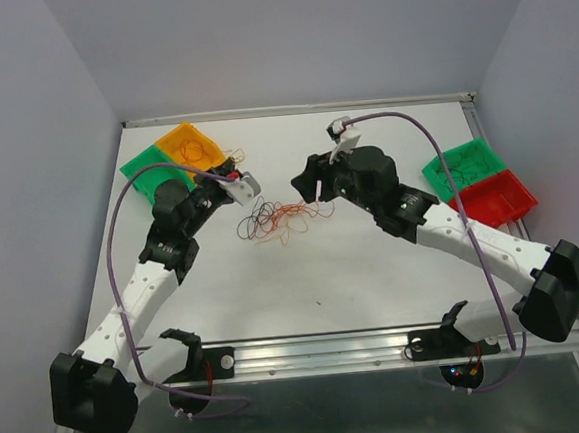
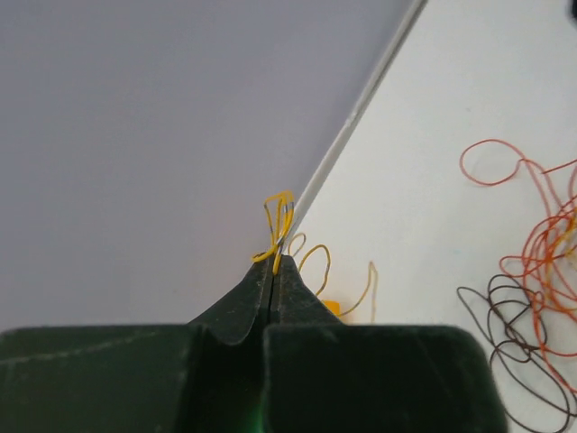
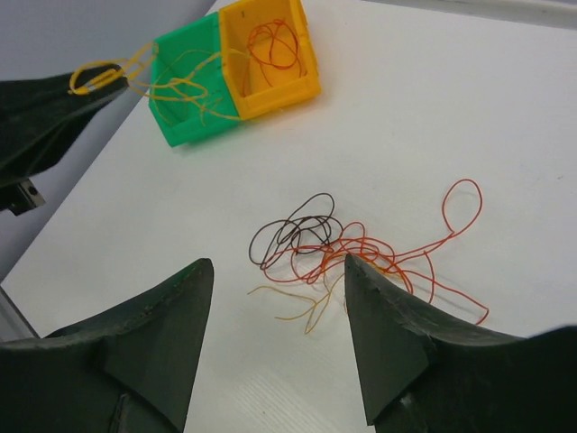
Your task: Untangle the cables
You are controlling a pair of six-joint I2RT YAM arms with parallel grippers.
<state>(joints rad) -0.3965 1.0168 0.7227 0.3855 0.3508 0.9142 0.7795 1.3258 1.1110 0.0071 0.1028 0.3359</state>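
One white table (image 1: 374,270), grey walls (image 1: 285,36), tangled cables (image 1: 275,221)

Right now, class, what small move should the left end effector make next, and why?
Probably move over the green bin and open. The left end effector is shut on a yellow cable, held apart from the tangle, and that bin holds other yellow cables.
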